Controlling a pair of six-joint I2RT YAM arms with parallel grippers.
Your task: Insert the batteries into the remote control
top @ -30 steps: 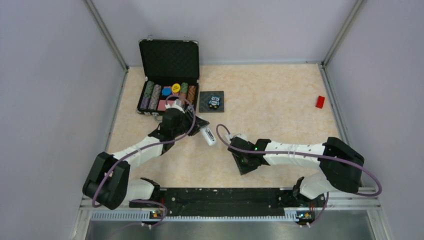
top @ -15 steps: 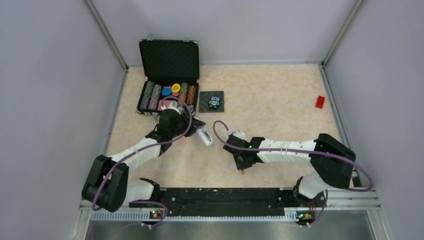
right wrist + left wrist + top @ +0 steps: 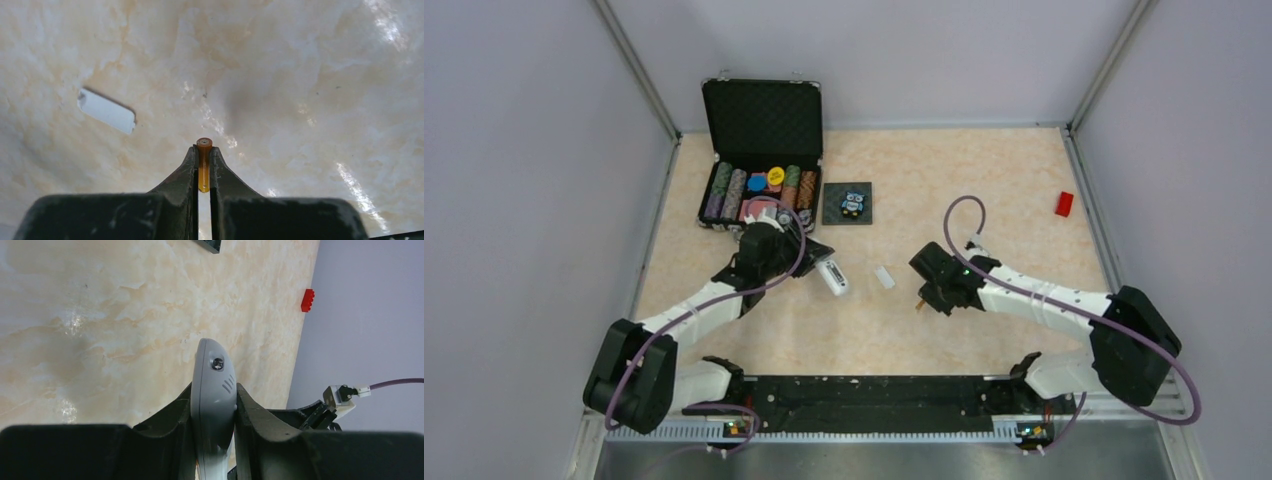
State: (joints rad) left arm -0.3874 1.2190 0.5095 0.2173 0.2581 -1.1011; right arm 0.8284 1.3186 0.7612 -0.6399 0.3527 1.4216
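Observation:
My left gripper [image 3: 816, 257] is shut on the white remote control [image 3: 832, 277], which sticks out past the fingers toward the table's middle; the left wrist view shows its rounded end [image 3: 214, 385] clamped between the jaws. My right gripper [image 3: 921, 297] is shut on the orange-copper battery [image 3: 203, 160], held lengthwise between the fingertips above the table; its tip shows in the top view [image 3: 919, 305]. A small white flat piece [image 3: 883, 277], like a battery cover, lies on the table between the arms, also in the right wrist view [image 3: 106, 111]. The dark battery is not in view.
An open black case [image 3: 762, 120] with poker chips stands at the back left. A dark owl tile [image 3: 848, 203] lies beside it. A red block [image 3: 1064, 203] lies at the right wall, also in the left wrist view [image 3: 306, 300].
My right gripper has lifted the orange battery from the near middle and moved back. The white piece now lies uncovered. The left gripper with the remote shifted slightly.

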